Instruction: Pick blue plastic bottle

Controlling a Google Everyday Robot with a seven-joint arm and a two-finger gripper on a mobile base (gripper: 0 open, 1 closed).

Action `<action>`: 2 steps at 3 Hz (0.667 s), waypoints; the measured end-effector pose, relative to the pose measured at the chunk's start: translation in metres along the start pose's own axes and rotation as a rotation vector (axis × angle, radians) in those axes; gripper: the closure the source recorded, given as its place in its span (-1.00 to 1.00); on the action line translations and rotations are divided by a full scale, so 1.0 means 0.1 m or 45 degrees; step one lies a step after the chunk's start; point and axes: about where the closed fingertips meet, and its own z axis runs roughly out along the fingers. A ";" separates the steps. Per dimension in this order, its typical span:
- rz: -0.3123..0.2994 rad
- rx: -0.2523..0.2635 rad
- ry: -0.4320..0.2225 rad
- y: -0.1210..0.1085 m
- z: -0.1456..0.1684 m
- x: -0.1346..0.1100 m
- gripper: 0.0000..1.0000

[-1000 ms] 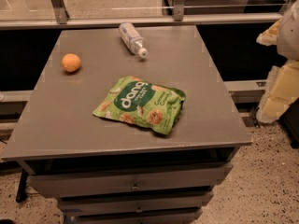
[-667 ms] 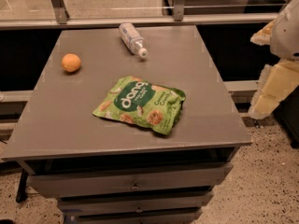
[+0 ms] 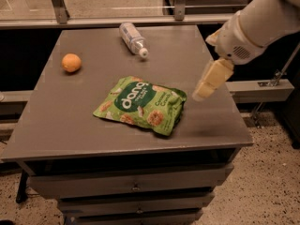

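Currently the small clear plastic bottle with a pale blue label and white cap (image 3: pixel 131 38) lies on its side near the far edge of the grey metal table (image 3: pixel 56 125). The cream gripper (image 3: pixel 209 81) hangs over the table's right side, well apart from the bottle, with nothing seen in it. It is fully open. It would do best to cross above the green snack bag (image 3: pixel 140 104), line up across the bottle's width, then descend.

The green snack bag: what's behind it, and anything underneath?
Behind it lie the blue plastic bottle and, leftward, an orange; the gripper hovers at its right. Underneath is hidden.
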 end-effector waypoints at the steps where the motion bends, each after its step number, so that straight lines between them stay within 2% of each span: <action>1: 0.061 0.050 -0.177 -0.37 0.51 -0.49 -1.00; 2: 0.120 0.112 -0.343 -0.74 0.95 -1.03 -1.00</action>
